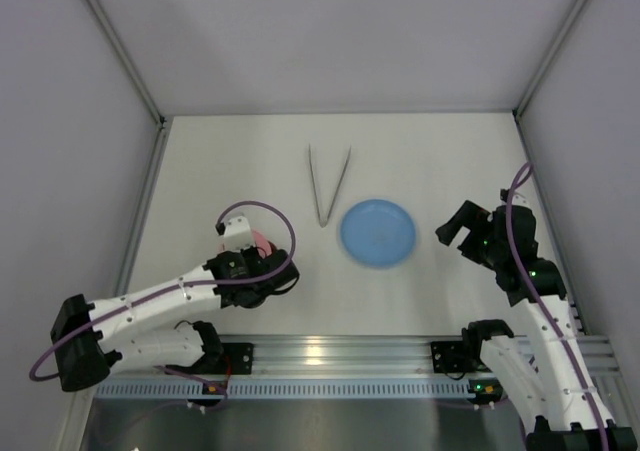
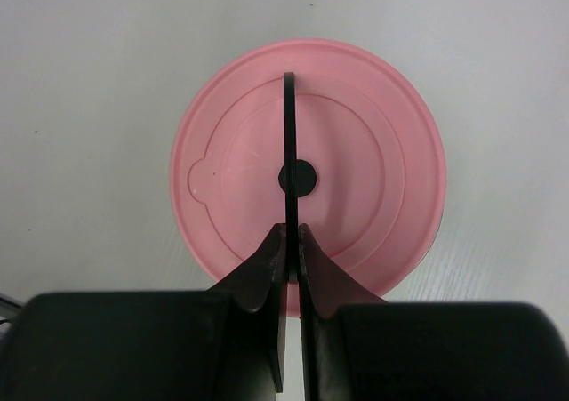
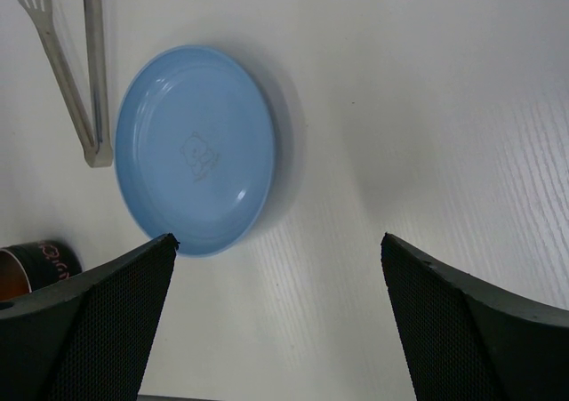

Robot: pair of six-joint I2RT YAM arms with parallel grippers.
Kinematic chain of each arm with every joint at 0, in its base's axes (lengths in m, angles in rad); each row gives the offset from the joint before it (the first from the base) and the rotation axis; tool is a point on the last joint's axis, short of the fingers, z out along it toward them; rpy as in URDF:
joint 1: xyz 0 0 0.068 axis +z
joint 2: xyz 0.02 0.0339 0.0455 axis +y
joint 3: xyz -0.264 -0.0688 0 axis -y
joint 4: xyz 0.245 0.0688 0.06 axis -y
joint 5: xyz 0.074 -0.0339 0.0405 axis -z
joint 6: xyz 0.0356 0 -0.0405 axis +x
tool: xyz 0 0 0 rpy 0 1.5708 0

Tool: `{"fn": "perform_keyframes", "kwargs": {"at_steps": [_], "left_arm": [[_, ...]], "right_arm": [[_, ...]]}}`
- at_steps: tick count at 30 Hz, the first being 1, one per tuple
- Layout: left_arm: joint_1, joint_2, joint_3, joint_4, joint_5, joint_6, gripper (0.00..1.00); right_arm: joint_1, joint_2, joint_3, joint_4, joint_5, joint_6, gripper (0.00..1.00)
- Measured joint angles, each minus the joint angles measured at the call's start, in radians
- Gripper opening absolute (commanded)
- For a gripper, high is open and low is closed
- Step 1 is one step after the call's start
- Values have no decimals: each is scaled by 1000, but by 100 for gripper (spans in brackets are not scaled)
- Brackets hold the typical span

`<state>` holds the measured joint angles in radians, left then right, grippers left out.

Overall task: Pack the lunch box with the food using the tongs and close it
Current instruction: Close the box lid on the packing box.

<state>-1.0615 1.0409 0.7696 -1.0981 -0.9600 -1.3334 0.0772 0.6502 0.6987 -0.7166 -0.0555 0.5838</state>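
Probably the closing step: round pink lid (image 2: pixel 356 152) held up, food unseen.
Top: long silver V-shaped tongs (image 1: pixel 328 186) beside bare flat blue plate (image 1: pixel 378 233); white bench (image 1: pixel 230 161), pale walls (image 1: pixel 320 41). Left wrist: left jaws pinch the lid's black strap handle (image 2: pixel 287 125), near-left above bench; next, release cleanly. Right wrist: right jaws spread, idle.

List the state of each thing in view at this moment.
pink lid: level, gripped by its strap.
left gripper: shut on the strap.
right gripper: open, empty.
tongs: lying on the table, untouched.
blue plate: empty.
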Motion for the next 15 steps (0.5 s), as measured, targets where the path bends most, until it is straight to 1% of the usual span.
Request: {"fn": "perform_keyframes", "kwargs": {"at_steps": [8, 15], "left_arm": [[48, 93, -1, 130, 55, 133, 1], [75, 103, -30, 220, 87, 200, 4]], "right_arm": [[0, 7, -5, 16, -3, 0, 96], [0, 6, -12, 29, -4, 0, 96]]}}
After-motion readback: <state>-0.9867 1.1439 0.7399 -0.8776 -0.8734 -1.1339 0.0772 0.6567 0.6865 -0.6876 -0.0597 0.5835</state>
